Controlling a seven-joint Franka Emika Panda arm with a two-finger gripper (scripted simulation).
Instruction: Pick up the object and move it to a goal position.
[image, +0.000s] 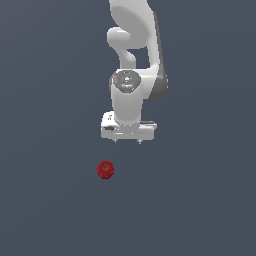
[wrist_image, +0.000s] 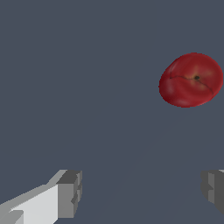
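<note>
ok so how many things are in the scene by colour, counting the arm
dark red: 1, the apple-like object
white: 1, the robot arm with its gripper, whose fingers stand apart with nothing between them
total: 2

The red object (image: 106, 170) sits alone on the dark bench (image: 200, 200), with bare surface on every side of it. The gripper (image: 128, 141) hangs apart from it, toward the exterior view's right, its fingers (wrist_image: 70, 192) spread wide with nothing between them. Nothing stands between the gripper and the object.
</note>
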